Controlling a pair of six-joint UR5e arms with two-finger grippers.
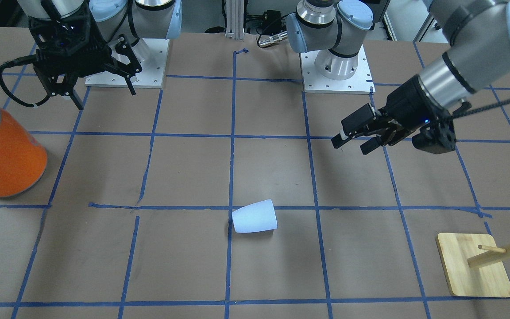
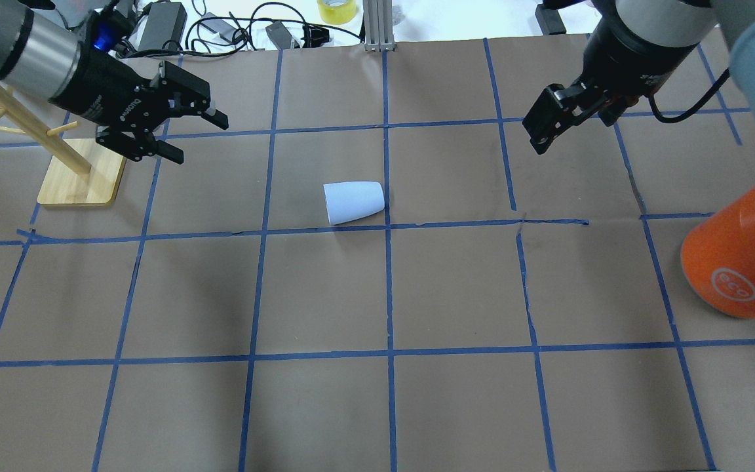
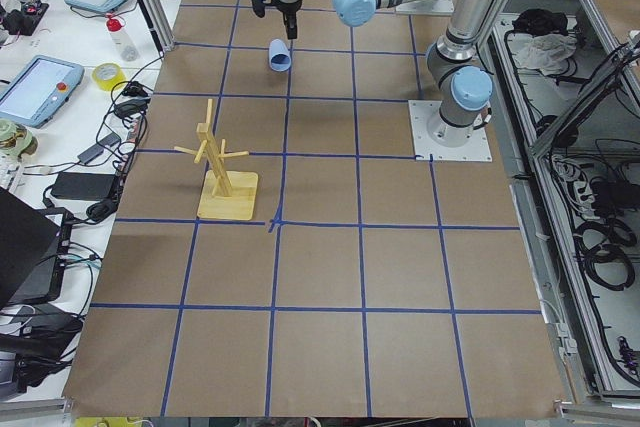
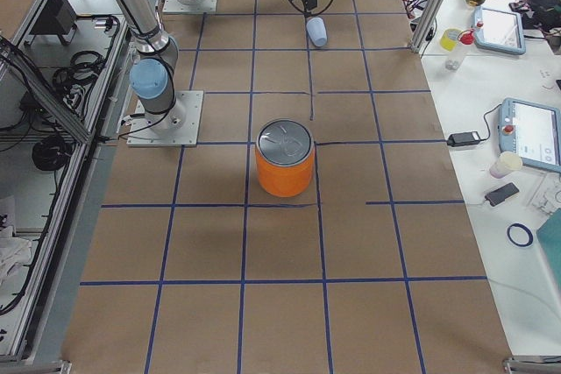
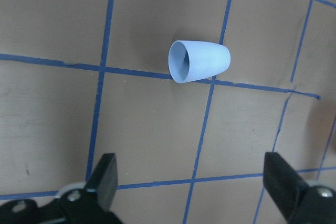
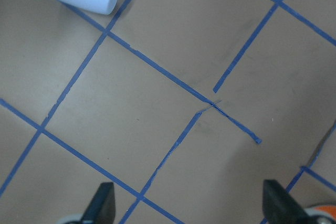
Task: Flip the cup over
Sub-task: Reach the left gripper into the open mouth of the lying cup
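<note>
Well apart from cup (image 2: 354, 202): can (image 2: 735, 265), rack (image 2: 82, 187).

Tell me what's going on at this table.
Nothing is held yet. The cup lies on its side near the middle of the table, its mouth toward the robot's left. The left gripper and the right gripper both hang open above the table, apart from the cup.
</note>
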